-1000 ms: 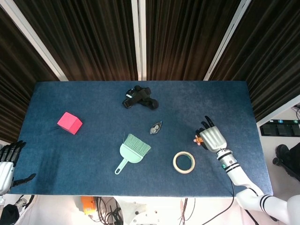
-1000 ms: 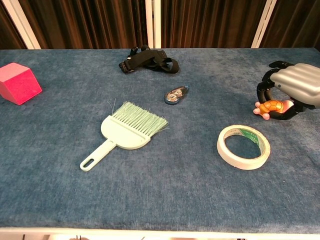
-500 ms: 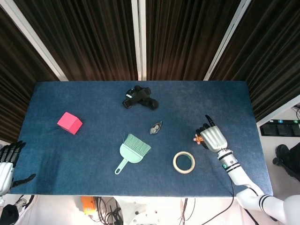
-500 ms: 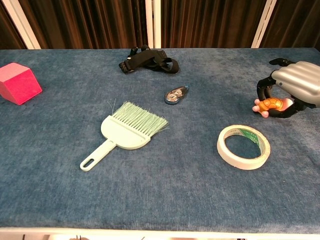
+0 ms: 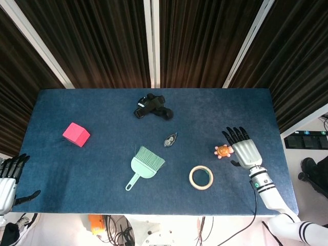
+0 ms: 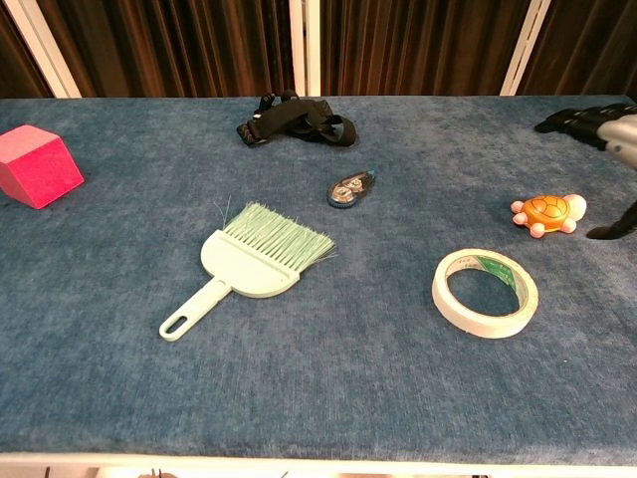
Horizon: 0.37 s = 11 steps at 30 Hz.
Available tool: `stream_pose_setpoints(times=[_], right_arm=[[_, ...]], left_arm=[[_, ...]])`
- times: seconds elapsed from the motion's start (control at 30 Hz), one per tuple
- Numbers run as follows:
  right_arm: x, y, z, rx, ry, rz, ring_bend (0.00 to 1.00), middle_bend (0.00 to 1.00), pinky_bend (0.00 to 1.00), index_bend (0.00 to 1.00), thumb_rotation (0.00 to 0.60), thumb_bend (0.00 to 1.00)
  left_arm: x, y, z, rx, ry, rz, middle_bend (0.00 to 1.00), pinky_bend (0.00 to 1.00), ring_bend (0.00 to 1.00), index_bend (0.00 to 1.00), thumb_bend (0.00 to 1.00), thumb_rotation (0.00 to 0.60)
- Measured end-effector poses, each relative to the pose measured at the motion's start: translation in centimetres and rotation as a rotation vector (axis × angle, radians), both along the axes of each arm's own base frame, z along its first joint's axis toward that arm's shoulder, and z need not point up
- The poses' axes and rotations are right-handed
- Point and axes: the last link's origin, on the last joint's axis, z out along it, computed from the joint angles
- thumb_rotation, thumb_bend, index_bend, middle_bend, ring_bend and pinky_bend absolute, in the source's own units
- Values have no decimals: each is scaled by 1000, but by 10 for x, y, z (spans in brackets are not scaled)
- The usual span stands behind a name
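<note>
Dark curtains are hanging behind a blue surface [image 5: 77, 169] where a few things are lying.

Over at the right edge, the right robot hand [image 5: 246, 151] is hovering above the surface with its fingers spread wide apart, holding nothing. A little orange toy turtle [image 5: 223, 151] is lying just beside this robot hand, on its thumb side, toward the middle of the surface. The turtle and the robot hand are close but not touching. In the chest view the turtle [image 6: 545, 213] is resting alone on the blue cloth, with a dark fingertip of the right robot hand [image 6: 609, 139] just beside it. Its head is pointing toward the robot hand.

A roll of tape [image 5: 201, 177] is lying near the right robot hand too, a bit nearer the robot than the turtle. Further off toward the middle are a small tape dispenser [image 5: 170, 139] and a green dustpan brush [image 5: 144, 165]. A black strap [image 5: 152, 106] is lying far back.

The left robot hand [image 5: 9, 177] is waiting off the near left corner with fingers apart, holding nothing. A pink cube [image 5: 76, 134] is the thing nearest to it. The right robot hand is much nearer the turtle.
</note>
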Motion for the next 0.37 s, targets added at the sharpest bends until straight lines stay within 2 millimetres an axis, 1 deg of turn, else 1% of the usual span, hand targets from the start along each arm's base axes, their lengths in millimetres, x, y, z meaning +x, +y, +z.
stream_pose_setpoints(times=[0.07,0.17,0.27,0.3,0.37], right_arm=[[-4,9,11,-29,-4,-5,0,0,0,0,600,0],[-14,30,33,-94,-18,-16,0,0,0,0,600,0],[-31,60,58,-176,-44,-46,0,0,0,0,600,0],[-38,73,67,-208,-62,-65,0,0,0,0,600,0],[-48,92,78,-247,-95,-95,0,0,0,0,600,0]], left_arm=[[2,-1,2,3,4,-3,21,46,0,63,0,600],[4,-2,5,9,12,-2,21,46,0,63,0,600],[4,-3,6,15,16,0,21,46,0,63,0,600],[4,-3,6,14,18,-1,21,46,0,63,0,600],[5,-3,4,12,22,-3,21,46,0,63,0,600]])
